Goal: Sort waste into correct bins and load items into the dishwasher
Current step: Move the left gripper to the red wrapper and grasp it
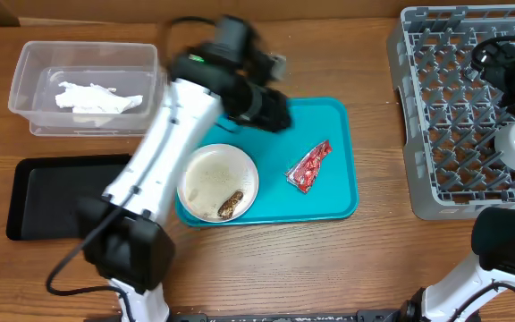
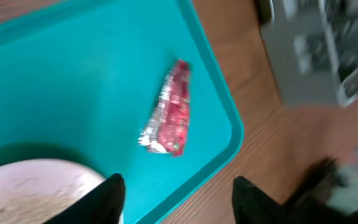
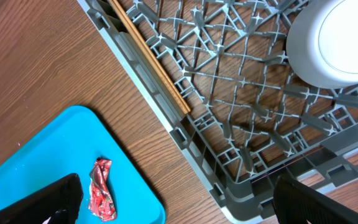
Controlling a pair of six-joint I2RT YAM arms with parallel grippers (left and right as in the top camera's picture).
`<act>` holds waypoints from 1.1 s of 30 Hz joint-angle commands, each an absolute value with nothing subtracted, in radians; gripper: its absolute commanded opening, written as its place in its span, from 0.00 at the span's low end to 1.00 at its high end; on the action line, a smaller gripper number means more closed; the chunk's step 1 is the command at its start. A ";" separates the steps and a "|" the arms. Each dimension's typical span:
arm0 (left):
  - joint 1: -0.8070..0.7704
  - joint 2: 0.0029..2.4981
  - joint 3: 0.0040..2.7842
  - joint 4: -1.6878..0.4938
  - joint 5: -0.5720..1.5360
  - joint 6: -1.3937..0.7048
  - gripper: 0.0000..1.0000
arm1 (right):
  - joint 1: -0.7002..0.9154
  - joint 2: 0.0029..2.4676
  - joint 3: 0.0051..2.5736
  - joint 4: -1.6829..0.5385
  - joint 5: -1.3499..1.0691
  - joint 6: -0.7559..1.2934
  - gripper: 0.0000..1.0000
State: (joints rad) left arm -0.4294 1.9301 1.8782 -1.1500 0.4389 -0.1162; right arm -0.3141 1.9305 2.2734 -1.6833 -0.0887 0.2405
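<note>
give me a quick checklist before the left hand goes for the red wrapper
1. Left hand open, nothing in it: ok
2. Red wrapper lying loose on the teal tray: ok
3. Wrapper inside the left hand's gap: not ok, it lies ahead of it
4. Plate apart from the wrapper: ok
5. Right hand away from the tray, open over the dish rack: ok
6. Clear tub has room beside the napkins: ok
</note>
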 commanded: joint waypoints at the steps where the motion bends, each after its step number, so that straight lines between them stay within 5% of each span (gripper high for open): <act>1: -0.604 1.953 1.885 -1.129 0.142 -0.133 0.59 | -0.315 1.900 2.271 -1.678 -0.083 0.247 1.00; 9: -0.791 2.153 1.885 -1.104 0.024 -0.222 0.59 | -0.315 1.900 2.271 -1.678 -0.083 0.248 1.00; 21: -0.794 2.295 1.885 -1.048 -0.089 -0.247 0.59 | -0.315 1.900 2.271 -1.678 -0.083 0.247 1.00; 27: -0.795 2.303 1.885 -1.031 -0.084 -0.248 0.38 | -0.315 1.900 2.271 -1.678 -0.083 0.248 1.00; 33: -0.795 2.304 1.885 -1.029 -0.085 -0.247 0.35 | -0.315 1.900 2.271 -1.678 -0.083 0.247 1.00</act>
State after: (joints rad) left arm -0.7986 2.2887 1.8782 -1.0317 -0.0654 -0.2390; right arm -0.3141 1.9305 2.2734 -1.6833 -0.0887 0.2401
